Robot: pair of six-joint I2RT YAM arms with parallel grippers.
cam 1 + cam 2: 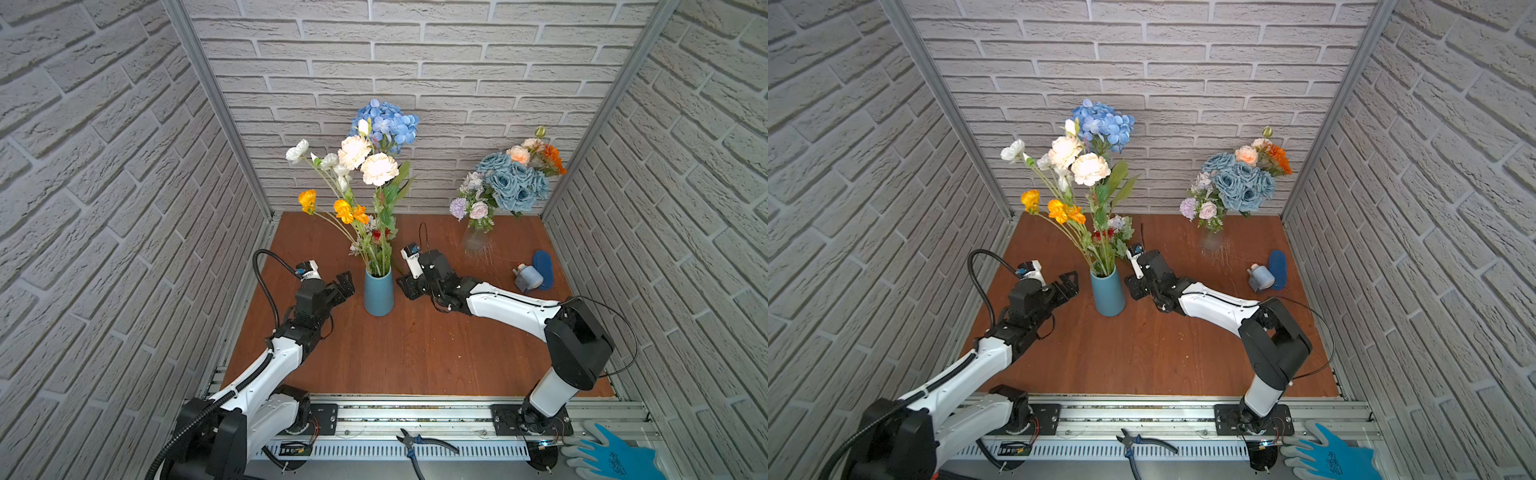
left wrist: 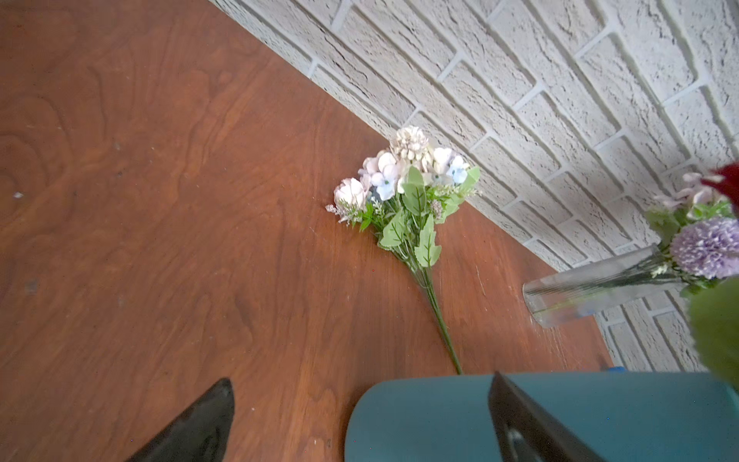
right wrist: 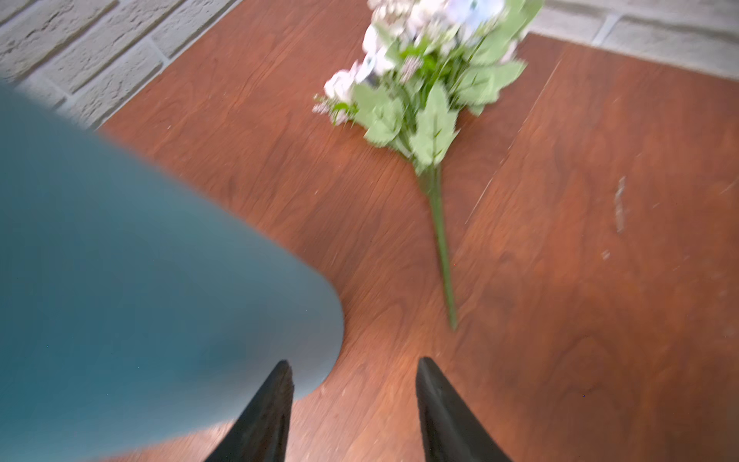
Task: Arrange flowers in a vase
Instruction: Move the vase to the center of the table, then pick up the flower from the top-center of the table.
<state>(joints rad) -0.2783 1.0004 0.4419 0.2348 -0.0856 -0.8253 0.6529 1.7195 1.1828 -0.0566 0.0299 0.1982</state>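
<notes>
Pickup step, by my read: flowers point(image 1: 376, 166) fill the vase point(image 1: 378, 295) at the middle of the table point(image 1: 415, 353); one loose spray point(image 2: 408, 192) lies flat toward the back edge; left gripper point(image 1: 346, 285) spread wide, right gripper point(image 1: 405, 289) half-parted, both empty; next, reach its stem point(image 3: 442, 248) and pinch low.

Right wrist view: we find the blue vase point(image 3: 140, 280) blurred and cut off at the frame's edge; the lilac-white spray point(image 3: 424, 100) is smeared, its upper blooms cropped. In a top view, the standing flowers point(image 1: 1090, 168) half hide that spray.
</notes>
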